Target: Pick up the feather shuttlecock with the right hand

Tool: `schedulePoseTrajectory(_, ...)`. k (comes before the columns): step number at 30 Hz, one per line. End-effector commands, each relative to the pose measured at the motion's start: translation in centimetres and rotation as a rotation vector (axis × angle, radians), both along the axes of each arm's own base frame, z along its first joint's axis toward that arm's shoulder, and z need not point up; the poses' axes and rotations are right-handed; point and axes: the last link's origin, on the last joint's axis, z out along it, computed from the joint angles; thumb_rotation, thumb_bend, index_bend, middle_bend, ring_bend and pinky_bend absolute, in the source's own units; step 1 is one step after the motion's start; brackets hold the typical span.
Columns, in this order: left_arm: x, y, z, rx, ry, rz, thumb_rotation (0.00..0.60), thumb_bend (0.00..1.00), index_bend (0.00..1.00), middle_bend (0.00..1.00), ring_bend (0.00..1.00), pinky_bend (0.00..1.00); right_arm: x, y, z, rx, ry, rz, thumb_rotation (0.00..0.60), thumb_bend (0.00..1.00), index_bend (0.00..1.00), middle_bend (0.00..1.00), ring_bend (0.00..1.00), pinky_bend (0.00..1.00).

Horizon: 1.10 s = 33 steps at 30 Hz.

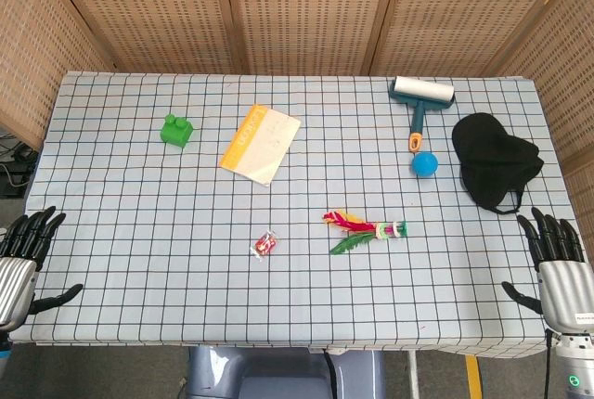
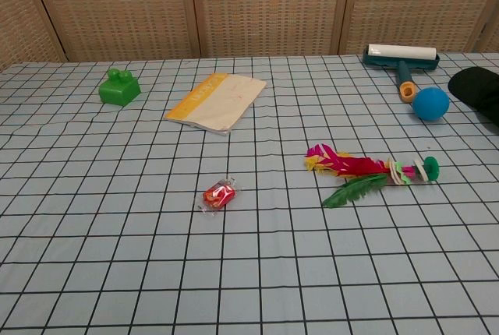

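The shuttlecock (image 1: 366,230) is lying flat on the desk (image 1: 139,195) a little right of centre in the head view, its pink, yellow and green feathers pointing left and its green-and-white base pointing right. In the chest view the shuttlecock (image 2: 370,175) is sitting right of centre, untouched.

The right hand (image 1: 557,260) is hovering at the lower right corner of the head view, fingers spread and holding nothing, well apart from the shuttlecock. The left hand (image 1: 23,250) is hovering at the lower left corner, fingers likewise spread and empty. Neither hand is showing in the chest view.

A wrapped red candy (image 1: 265,245) is lying left of the shuttlecock. A booklet (image 1: 261,143) is lying above centre, and a green block (image 1: 176,129) is sitting at upper left. At upper right a lint roller (image 1: 421,102) is lying with a blue ball (image 1: 425,164) just below its handle, and a black cap (image 1: 494,160) is resting near the right edge.
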Motion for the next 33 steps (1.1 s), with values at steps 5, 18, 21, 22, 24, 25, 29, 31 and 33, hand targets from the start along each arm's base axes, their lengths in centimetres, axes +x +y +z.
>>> schedulePoseTrajectory(5,0.0,0.0,0.0,0.013,-0.002,0.008,0.600,0.00,0.00,0.00,0.00,0.00,-0.2,-0.4,-1.0,0.052,-0.002,-0.011,0.600,0.00,0.04,0.00,0.00,0.00)
schedulePoseTrajectory(18,-0.8,2.2,-1.2,0.029,0.038,0.063,0.600,0.00,0.00,0.00,0.00,0.00,8.5,-11.8,-5.5,0.349,0.030,0.150,0.600,0.04,0.18,0.00,0.00,0.00)
schedulePoseTrajectory(21,-0.9,2.6,-1.5,0.025,0.047,0.072,0.600,0.00,0.00,0.00,0.00,0.00,10.9,-14.8,-7.5,0.409,-0.005,0.155,0.600,0.19,0.28,0.00,0.00,0.00)
schedulePoseTrajectory(22,-0.9,2.7,-1.5,0.026,0.049,0.076,0.600,0.00,0.00,0.00,0.00,0.00,11.6,-15.9,-8.5,0.429,-0.021,0.146,0.600,0.25,0.30,0.00,0.00,0.00)
schedulePoseTrajectory(24,-1.0,3.0,-1.6,0.029,0.057,0.081,0.600,0.00,0.00,0.00,0.00,0.00,12.5,-17.6,-10.2,0.457,-0.053,0.125,0.600,0.35,0.33,0.00,0.00,0.00)
schedulePoseTrajectory(25,-1.0,3.0,-1.6,0.031,0.058,0.084,0.600,0.00,0.00,0.00,0.00,0.00,12.8,-18.2,-10.9,0.468,-0.068,0.113,0.600,0.39,0.35,0.00,0.00,0.00)
schedulePoseTrajectory(29,-1.1,3.2,-1.7,0.032,0.059,0.095,0.600,0.00,0.00,0.00,0.00,0.00,13.6,-19.6,-13.3,0.518,-0.137,0.056,0.600,0.50,0.40,0.00,0.00,0.00)
schedulePoseTrajectory(31,-1.1,3.3,-1.8,0.028,0.061,0.100,0.600,0.00,0.00,0.00,0.00,0.00,14.0,-20.1,-14.6,0.546,-0.154,0.030,0.600,0.53,0.42,0.00,0.00,0.00)
schedulePoseTrajectory(33,-1.2,3.4,-1.9,0.025,0.062,0.105,0.600,0.00,0.00,0.00,0.00,0.00,14.2,-20.6,-16.0,0.562,-0.139,0.013,0.600,0.54,0.43,0.00,0.00,0.00)
